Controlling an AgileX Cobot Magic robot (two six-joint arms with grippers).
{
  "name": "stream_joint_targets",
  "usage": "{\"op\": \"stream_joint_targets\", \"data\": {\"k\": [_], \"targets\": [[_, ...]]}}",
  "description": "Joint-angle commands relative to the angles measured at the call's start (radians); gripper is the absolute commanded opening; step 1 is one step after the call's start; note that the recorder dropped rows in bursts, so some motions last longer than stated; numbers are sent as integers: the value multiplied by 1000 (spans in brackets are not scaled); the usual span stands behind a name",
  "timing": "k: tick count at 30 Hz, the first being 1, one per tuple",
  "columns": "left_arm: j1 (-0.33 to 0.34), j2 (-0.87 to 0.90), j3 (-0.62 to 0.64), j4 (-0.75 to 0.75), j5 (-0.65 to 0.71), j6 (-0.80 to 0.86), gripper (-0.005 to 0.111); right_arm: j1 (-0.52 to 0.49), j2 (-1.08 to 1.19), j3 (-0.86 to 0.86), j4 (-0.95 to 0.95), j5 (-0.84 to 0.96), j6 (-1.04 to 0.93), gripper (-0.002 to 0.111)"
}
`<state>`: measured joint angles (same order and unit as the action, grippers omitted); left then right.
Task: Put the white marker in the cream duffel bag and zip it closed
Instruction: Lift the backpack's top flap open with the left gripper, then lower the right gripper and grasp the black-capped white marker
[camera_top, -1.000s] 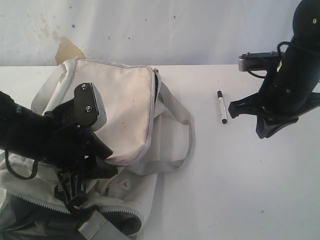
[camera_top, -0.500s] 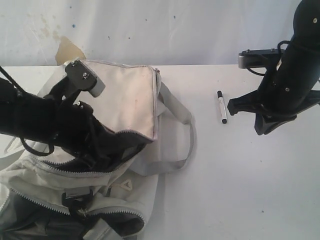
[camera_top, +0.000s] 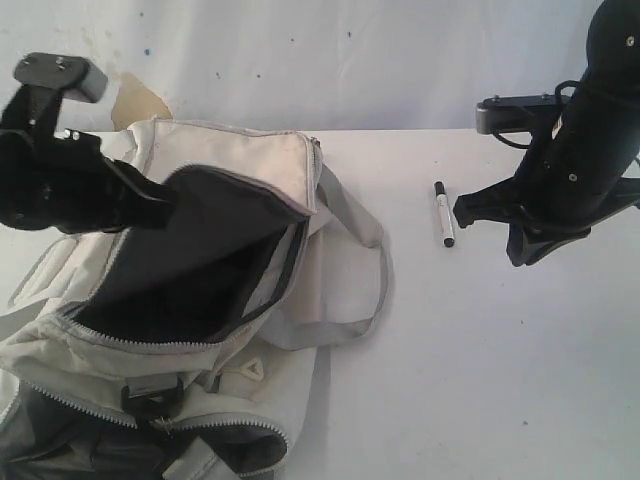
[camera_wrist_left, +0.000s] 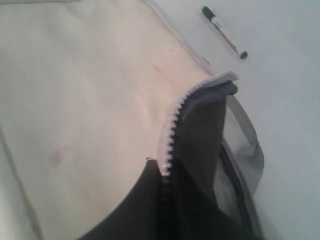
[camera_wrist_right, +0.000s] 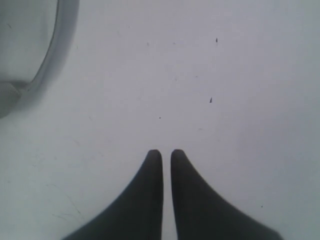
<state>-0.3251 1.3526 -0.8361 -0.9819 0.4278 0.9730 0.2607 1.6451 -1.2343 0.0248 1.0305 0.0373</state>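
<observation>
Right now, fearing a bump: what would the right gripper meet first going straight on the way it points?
Probably bare table: the right gripper has nothing else ahead in its wrist view. The bag strap lies off to one side. Depth is unclear.

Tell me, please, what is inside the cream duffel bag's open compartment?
Only dark grey lining shows inside the cream duffel bag. The deeper part is in shadow, so anything lying there cannot be seen. The white marker lies outside, on the table.

A white table (camera_top: 480, 380) stands before a pale wall (camera_top: 300, 60) with small dark specks and one brownish stain (camera_top: 135, 100).
</observation>
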Motion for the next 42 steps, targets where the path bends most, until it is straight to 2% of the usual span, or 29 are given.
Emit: {"op": "stream_joint_targets", "data": {"k": [1,10,17,26,32,42], "targets": [[78,-40,-6,-12,-2,-84,0,-6,-9,2,-1,-8,-8,5],[254,-96,29,-16,-64,-247,0,-6,-9,2,1,-10,-8,5],[360,-108,38,-5,-39,-238,0,-6,-9,2,1,-25,-8,5],[375,-106,38,14,-118,119,0,-6,-9,2,2,-42,-8,5],[376,-106,38,19,-167,124,0,-6,-9,2,2,-64,7,5],[376,-106,38,19,-122,101,0,-6,0,2,2,-147,99,7]]}}
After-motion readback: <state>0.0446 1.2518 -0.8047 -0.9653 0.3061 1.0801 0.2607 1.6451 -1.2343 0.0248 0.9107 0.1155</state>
